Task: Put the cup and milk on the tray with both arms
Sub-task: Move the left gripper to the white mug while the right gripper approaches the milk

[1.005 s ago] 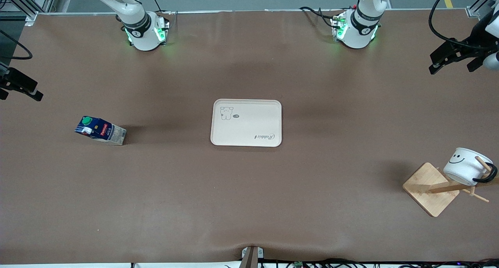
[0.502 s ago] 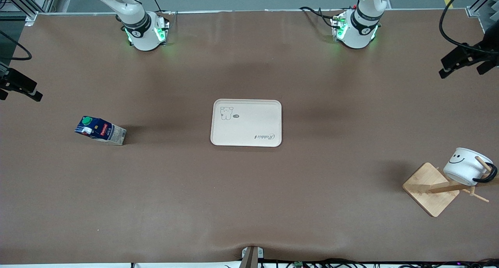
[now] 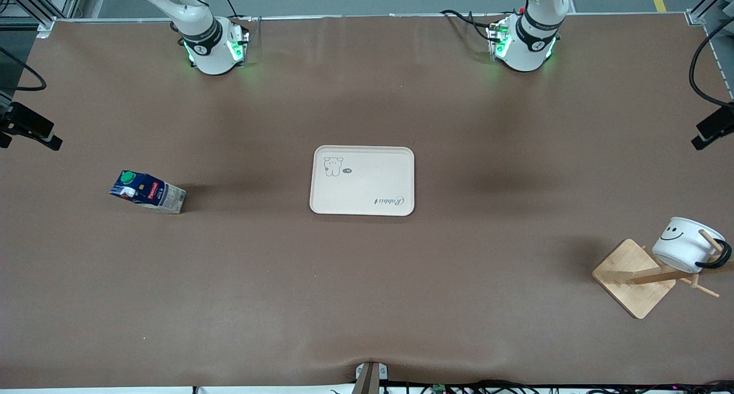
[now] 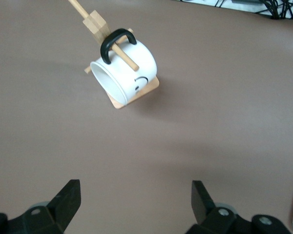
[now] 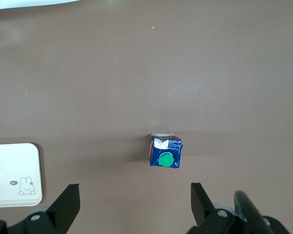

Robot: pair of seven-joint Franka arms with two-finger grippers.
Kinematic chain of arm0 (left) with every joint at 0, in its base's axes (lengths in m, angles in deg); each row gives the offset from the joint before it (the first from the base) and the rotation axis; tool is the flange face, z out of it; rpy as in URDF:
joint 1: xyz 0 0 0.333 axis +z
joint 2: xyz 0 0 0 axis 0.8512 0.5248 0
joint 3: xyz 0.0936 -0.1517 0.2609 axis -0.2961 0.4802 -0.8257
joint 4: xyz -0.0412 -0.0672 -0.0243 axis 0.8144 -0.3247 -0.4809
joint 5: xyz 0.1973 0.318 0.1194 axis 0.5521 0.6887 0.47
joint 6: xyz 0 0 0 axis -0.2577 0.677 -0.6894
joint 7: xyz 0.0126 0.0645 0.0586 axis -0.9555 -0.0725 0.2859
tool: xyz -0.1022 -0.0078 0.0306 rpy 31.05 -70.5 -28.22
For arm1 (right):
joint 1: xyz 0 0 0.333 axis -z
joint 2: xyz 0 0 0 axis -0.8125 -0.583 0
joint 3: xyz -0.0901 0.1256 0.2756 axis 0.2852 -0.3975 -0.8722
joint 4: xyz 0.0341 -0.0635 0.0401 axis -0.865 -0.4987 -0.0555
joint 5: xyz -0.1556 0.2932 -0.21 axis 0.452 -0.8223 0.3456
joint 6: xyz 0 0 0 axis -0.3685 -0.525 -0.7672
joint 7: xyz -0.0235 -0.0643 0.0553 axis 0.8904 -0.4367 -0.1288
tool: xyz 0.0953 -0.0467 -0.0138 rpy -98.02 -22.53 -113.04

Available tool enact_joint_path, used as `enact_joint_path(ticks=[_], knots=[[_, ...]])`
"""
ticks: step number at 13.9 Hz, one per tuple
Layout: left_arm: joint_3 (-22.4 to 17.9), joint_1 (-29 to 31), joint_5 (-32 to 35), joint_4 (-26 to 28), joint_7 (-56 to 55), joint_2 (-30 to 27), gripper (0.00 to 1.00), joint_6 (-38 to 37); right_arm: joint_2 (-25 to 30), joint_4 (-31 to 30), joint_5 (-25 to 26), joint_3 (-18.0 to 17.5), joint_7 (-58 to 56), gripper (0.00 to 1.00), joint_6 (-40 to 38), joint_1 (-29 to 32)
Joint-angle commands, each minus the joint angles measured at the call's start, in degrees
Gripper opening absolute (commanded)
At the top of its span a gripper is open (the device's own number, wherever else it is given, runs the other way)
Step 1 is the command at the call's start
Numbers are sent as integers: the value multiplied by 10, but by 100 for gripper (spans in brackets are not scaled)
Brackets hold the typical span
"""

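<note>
The cream tray (image 3: 362, 180) lies at the table's middle. The milk (image 3: 148, 192) stands on the table toward the right arm's end; the right wrist view shows its green cap (image 5: 165, 152). My right gripper (image 5: 134, 192) is open and empty, high above the table beside the milk. The white cup (image 3: 685, 244) hangs tilted by its black handle on a wooden rack peg at the left arm's end. My left gripper (image 4: 136, 190) is open and empty, high above bare table, apart from the cup (image 4: 129, 68).
The rack's square wooden base (image 3: 633, 278) sits under the cup, near the table's edge at the left arm's end. The tray's corner shows in the right wrist view (image 5: 14, 174). Cables lie along the table edge nearest the front camera.
My left gripper has moved toward the left arm's end of the table and closer to the cup's side, now mostly past the view's edge. The right arm has not moved.
</note>
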Motion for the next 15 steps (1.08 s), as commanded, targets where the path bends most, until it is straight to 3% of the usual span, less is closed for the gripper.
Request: enact_joint_path(ticks=[1,3,7,10,15], knots=[[4,27,-56,74,37,-19,100,93,-8,1,1,-10,-7,100,6,9],[4,56,-111,111,127,-13,100,167,-13,1,0,-10,-8,100,7,13],[4,70,-182,115,254,32,100,239,-14,1,5,-10,-14,100,7,6],[4,79,-211,113,325,63,100,280,-16,1,10,-10,-14,100,8,8],[4,94,-354,108,468,120,100,311,-27,1,8,-10,-14,100,15,9]])
